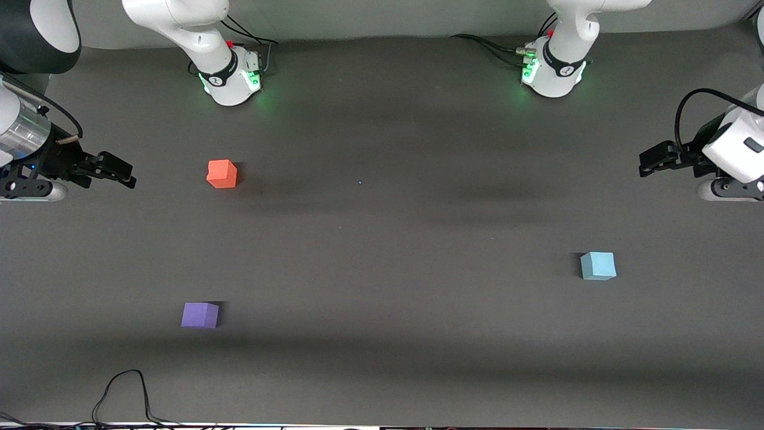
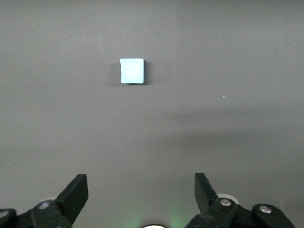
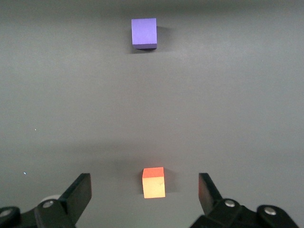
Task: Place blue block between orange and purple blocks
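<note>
The light blue block sits on the dark table toward the left arm's end; it also shows in the left wrist view. The orange block and the purple block sit toward the right arm's end, well apart, the purple one nearer to the front camera. Both show in the right wrist view, orange and purple. My left gripper is open and empty over the table's left-arm end. My right gripper is open and empty over the table's right-arm end.
The two arm bases stand along the table's edge farthest from the front camera. A black cable loops onto the table at the edge nearest the front camera. The dark grey table top lies bare between the blocks.
</note>
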